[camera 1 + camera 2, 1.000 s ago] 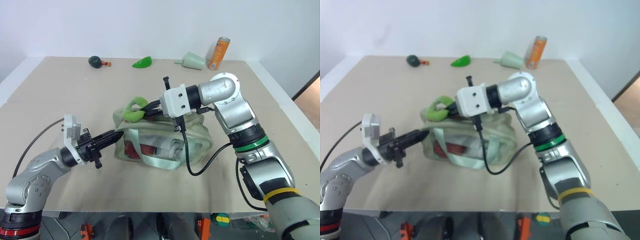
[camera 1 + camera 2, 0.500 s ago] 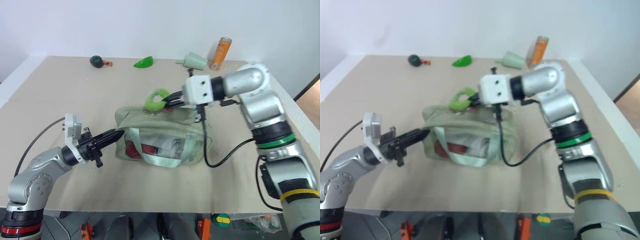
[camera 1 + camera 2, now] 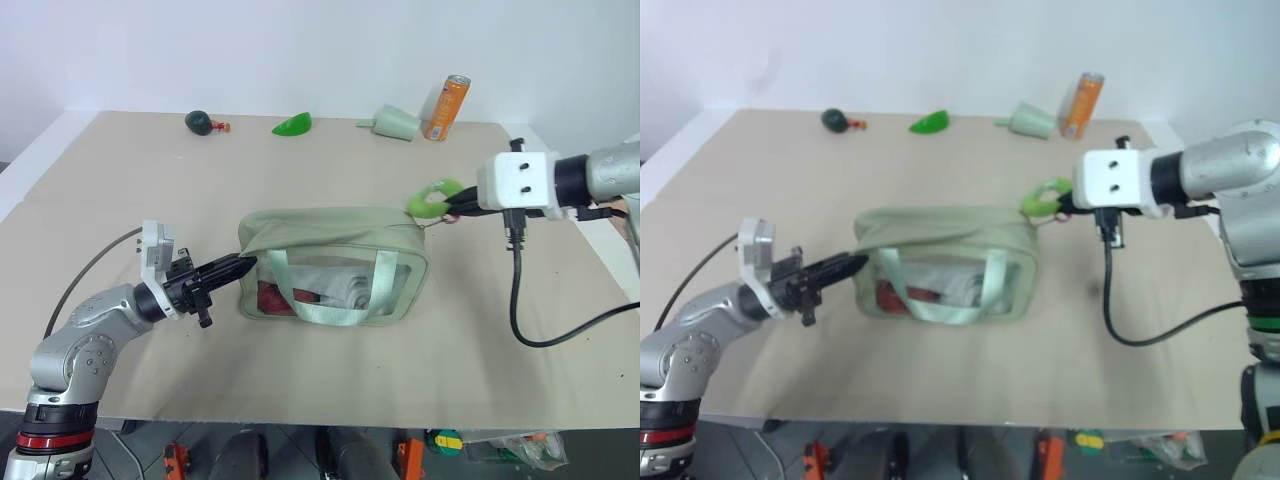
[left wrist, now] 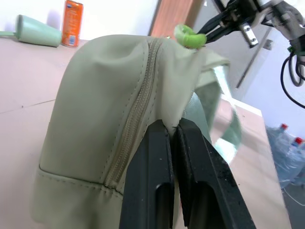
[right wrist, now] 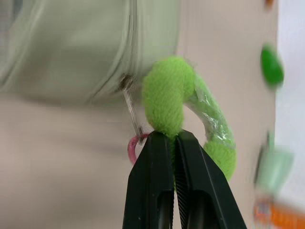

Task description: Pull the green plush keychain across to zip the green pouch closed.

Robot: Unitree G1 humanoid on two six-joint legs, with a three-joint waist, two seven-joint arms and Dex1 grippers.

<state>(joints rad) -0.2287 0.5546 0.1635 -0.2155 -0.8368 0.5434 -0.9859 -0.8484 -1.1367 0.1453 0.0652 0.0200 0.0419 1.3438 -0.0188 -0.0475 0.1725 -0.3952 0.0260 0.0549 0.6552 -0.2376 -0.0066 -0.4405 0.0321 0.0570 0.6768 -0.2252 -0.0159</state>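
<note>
Step in hand: the closing pull looks nearly finished; the zip line seen from the left wrist view reads as joined along the pouch top, so what remains is judged to be seating the slider at its end stop.
Green pouch: lies on the table near the middle, long side across, clear panel and a looped webbing strap facing the robot; red and white contents show through.
Green plush keychain: at the pouch's right end, just off its top corner, lifted slightly above the table; in the right wrist view a thin metal link and a small pink ring join it to the slider.
Right gripper: fingers clenched on the green plush keychain, pinching the fuzzy ring from the side.
Left gripper: fingers clenched on a fold of fabric at the pouch's left end, beside the zip's start.
How to do it well: keep the pull in line with the zip, low and level; a lift would likely tip the pouch or strain the thin link; the left hold should resist so the pouch does not slide; ease off once resistance rises.
Risk: plush may slip from the pinch.
Bystanders: orange can, pale green cone, green leaf piece, all well apart at the far edge.
</note>
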